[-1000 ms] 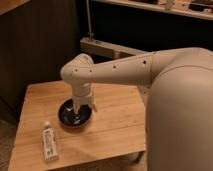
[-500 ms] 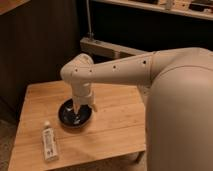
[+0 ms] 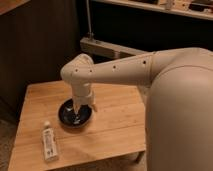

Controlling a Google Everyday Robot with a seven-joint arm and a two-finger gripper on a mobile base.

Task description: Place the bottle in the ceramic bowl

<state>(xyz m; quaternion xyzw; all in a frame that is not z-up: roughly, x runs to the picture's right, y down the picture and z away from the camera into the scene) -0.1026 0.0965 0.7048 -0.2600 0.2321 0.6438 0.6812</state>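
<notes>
The gripper (image 3: 80,108) hangs over the ceramic bowl (image 3: 65,116); it is partly open. The bottle (image 3: 49,143) lies near-left on the table (image 3: 116,122).

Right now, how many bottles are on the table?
1. The bottle lies flat near the table's front-left corner, apart from the ceramic bowl; the gripper hangs over the bowl. The arm may hide more.

Arm (image 3: 127,70) extended left; wrist (image 3: 77,75) bent; gripper (image 3: 83,109) hanging straight down beneath.
</notes>
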